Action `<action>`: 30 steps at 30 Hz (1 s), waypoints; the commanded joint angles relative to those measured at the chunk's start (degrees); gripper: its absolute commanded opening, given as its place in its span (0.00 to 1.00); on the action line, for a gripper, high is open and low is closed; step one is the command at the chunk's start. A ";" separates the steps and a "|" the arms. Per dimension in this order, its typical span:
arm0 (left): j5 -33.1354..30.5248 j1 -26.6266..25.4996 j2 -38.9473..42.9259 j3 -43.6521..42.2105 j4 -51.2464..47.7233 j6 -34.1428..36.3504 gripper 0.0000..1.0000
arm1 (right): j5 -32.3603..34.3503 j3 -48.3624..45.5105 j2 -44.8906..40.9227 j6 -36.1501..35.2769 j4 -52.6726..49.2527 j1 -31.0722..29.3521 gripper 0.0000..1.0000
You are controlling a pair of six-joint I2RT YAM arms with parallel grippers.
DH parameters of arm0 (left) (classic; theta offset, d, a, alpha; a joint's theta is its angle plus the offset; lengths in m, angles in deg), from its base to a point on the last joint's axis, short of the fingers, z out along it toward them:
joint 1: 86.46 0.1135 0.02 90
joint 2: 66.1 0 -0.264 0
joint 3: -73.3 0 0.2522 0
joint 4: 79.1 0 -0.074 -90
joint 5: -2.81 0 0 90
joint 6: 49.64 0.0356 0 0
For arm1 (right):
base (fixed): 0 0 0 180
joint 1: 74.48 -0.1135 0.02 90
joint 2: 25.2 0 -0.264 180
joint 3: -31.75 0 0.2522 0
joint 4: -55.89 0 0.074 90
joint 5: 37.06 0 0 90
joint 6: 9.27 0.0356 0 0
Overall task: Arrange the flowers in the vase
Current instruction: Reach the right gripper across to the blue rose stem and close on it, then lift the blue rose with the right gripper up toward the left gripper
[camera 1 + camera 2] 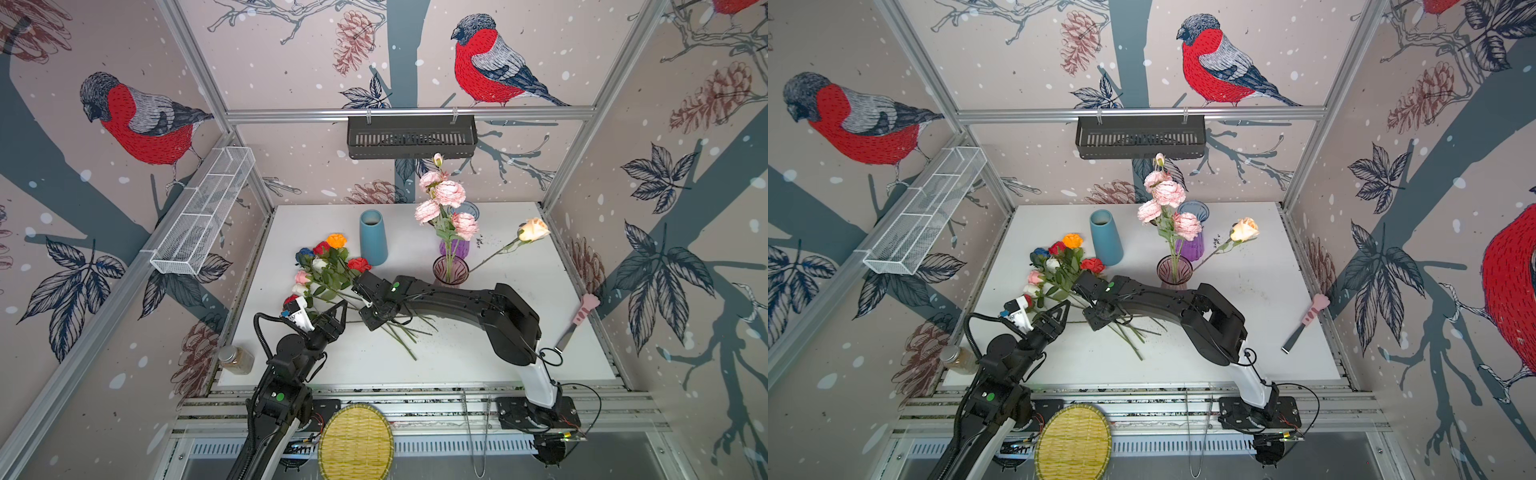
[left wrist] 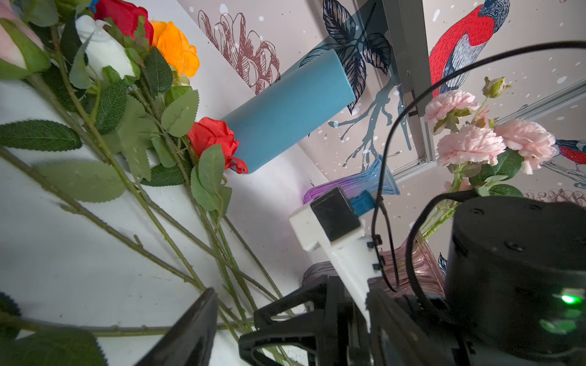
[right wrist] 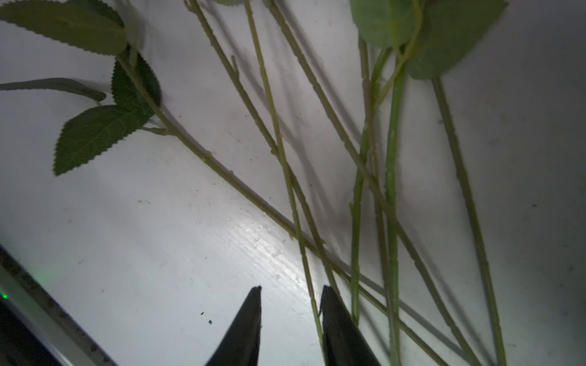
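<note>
Black fingers [image 3: 247, 323] of the right gripper [image 3: 290, 290] sit low over the white table [image 3: 142, 253], right at the pile of green stems [image 3: 391, 190]. The fingers stand a little apart, with a thin gap between them. One thin stem [image 3: 304, 263] runs into that gap and touches one finger, but it is not pinched yet. The other stems fan out just beside the fingers. The left gripper [image 1: 334, 309] sits close by, near the same stems. Its fingers stand wide and hold nothing.

The roses [image 1: 322, 248] at the far ends of those stems are red, orange, blue, white and pink. They all lie flat on the table, and none of them is in a vase yet. Well apart from both sets of fingers, a pink glass vase [image 1: 451, 274] holds a tall bunch of pink flowers [image 1: 450, 193]. A pale rose [image 1: 534, 230] seems to lean out of it too. So the job looks only partly done. Most flowers are left to lift and stand up.
</note>
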 commanded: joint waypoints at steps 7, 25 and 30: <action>-0.78 0.26 0.33 -0.12 0.37 -0.98 0.74 | 1.17 2.07 4.05 -2.74 -2.30 -0.61 0.33; -0.78 0.61 0.22 -0.03 -0.18 -1.17 0.74 | 4.75 2.60 -2.28 -4.17 -3.36 -2.08 0.02; -0.28 0.71 0.14 0.12 0.03 -0.85 0.75 | 4.31 -0.42 -10.31 -3.13 -2.31 -2.08 0.02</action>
